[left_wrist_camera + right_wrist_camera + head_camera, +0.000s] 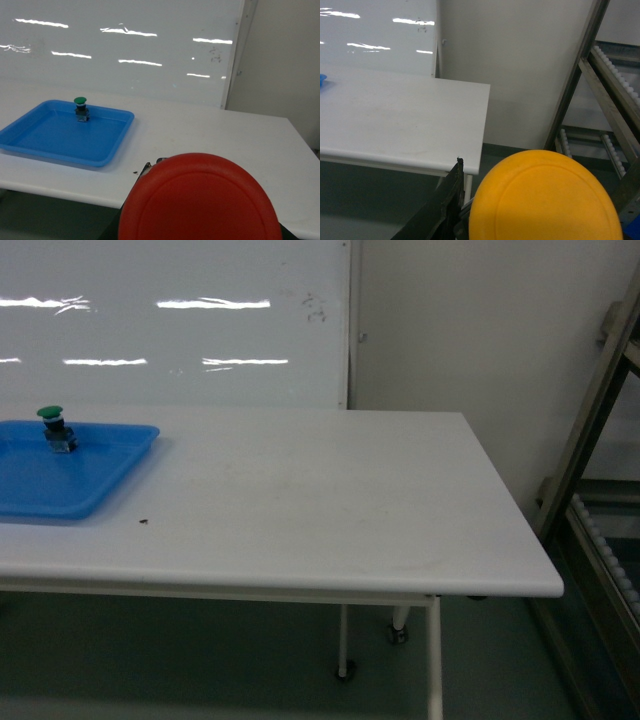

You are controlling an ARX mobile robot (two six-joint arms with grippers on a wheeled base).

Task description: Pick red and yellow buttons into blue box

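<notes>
Red button: cap fills the near bottom of the left wrist view, right up against the camera. Judged carried in the left tool; base and most of the fingers hidden behind the cap.
Yellow button: same story in the right wrist view, cap fills the near bottom right. Judged carried in the right tool; a dark finger edge shows just left of it.
Left tool: only a finger edge shows, just left of the red cap. Likely clamped on the red button, but can't tell from these views.
Right tool: only that dark edge shows. Likely clamped on the yellow button, can't confirm.
Blue box: only a corner shows, at the bottom right edge of the right wrist view. Drop target only partly seen.
Tray: shallow blue one, far left on the surface. Not the target.
Green button: upright in the tray's far part, left alone since the task doesn't want it.
Head view: neither arm in frame, so both are probably held back off the near edge of the surface.
Stage (judgement): both picks done, transfer pending.
Next needs: get a fuller view of the box, bring each button over its opening, then release.
Risk: releasing blind over the surface or floor.
</notes>
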